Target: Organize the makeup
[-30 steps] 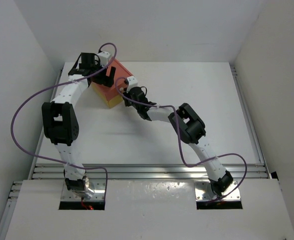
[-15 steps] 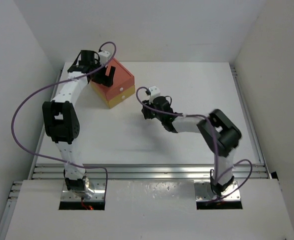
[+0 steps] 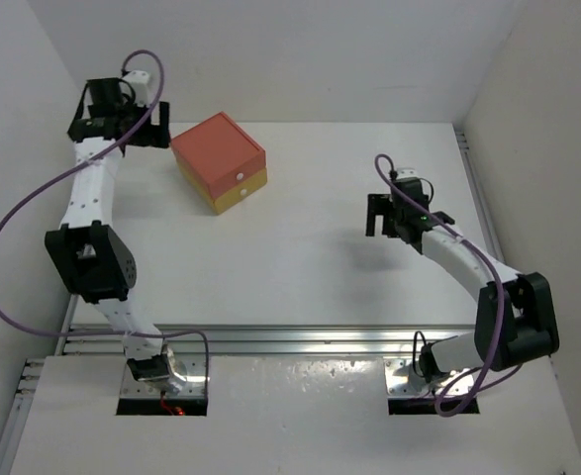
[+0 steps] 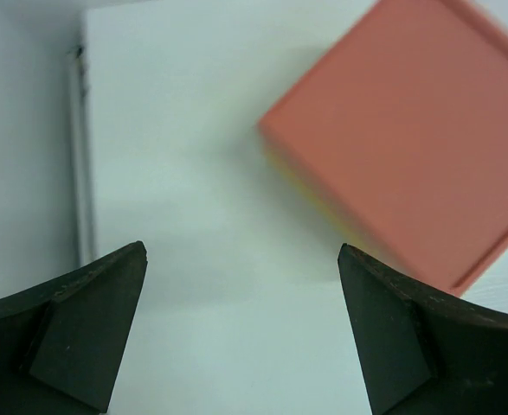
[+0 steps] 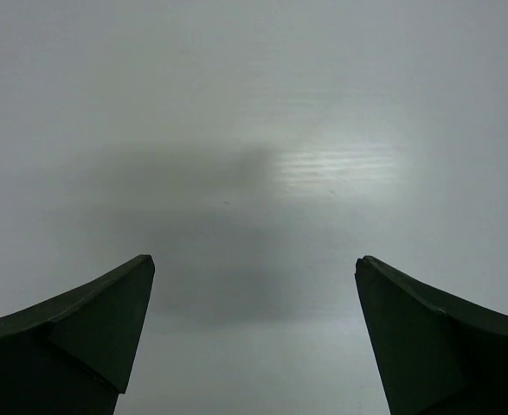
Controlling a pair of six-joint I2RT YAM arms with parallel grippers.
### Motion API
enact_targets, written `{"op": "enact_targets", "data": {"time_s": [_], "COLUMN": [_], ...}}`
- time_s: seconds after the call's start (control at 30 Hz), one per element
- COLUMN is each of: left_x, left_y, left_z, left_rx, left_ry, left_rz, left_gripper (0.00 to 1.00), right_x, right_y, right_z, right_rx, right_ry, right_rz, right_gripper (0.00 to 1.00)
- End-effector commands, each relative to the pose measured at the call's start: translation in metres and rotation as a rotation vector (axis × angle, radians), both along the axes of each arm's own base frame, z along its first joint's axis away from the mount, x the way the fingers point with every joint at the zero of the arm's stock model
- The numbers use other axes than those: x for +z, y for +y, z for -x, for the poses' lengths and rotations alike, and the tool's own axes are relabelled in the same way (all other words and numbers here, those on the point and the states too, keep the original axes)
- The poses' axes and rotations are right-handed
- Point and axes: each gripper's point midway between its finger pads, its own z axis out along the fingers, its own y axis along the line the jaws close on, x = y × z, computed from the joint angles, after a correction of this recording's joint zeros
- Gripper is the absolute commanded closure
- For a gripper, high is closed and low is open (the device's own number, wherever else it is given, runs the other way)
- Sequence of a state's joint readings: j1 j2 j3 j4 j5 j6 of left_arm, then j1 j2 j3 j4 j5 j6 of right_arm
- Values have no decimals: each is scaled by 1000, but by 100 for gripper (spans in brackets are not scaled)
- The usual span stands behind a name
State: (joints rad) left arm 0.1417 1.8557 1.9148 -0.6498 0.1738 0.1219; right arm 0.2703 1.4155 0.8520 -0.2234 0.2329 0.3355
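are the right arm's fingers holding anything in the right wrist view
No, the black right fingers stand wide apart with only the white table showing between them.

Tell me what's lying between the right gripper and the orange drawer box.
Nothing: in the top view, only bare white table separates the right gripper from the drawer box.

No readable text, label, brand, number or sign is showing in any view; nothing legible is appearing on the orange-topped, yellow-based square drawer box (image 3: 218, 158) or the white tabletop (image 3: 300, 267).
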Motion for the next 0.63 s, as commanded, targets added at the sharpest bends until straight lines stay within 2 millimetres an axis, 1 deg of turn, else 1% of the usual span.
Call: {"op": "enact_targets", "data": {"time_s": [0.0,0.03,0.07,0.1,0.13,0.17,0.2,0.27,0.3,0.33,0.37,0.4,0.43,0.47,0.5,0.57,0.6], "left_x": [-4,-5,-28,-35,-35,-42,-55,-59,-68,-64,-68,-68,-67,-67,-67,-66,-66], "left_y": [51,55,65,68,70,76,76,83,80,85,82,86,83,86,84,82,79], "left_z": [38,47,60,68,77,84,93,103,106,109,111,112,114,115,114,114,113], "left_rx": [192,206,229,234,239,255,257,273,265,278,270,279,268,277,269,258,245], "left_ry": [34,37,91,108,109,124,156,163,184,173,183,183,179,179,177,175,173], "left_rz": [33,48,67,78,86,96,112,128,141,140,150,151,159,160,166,175,185], "left_gripper": [1,1,1,1,1,1,1,1,1,1,1,1,1,1,1,1,1], "right_x": [-1,4,4,5,7,8,9,14,16,15,17,17,18,20,21,23,33], "right_y": [-39,-42,-46,-48,-48,-48,-47,-45,-45,-45,-45,-47,-47,-46,-46,-46,-44], "right_z": [30,30,30,29,28,27,25,21,19,19,18,18,18,18,16,20,13], "right_rx": [-148,-158,-173,-199,-213,-220,-230,-240,-249,-259,-267,-275,-296,-292,-295,-265,-239], "right_ry": [109,108,109,101,92,86,79,60,55,56,51,54,47,42,30,13,-44], "right_rz": [42,46,51,47,44,38,28,14,12,-3,-3,-2,-13,-16,-19,7,19], "right_gripper": [0,0,0,0,0,0,0,0,0,0,0,0,0,0,0,0,0]}}
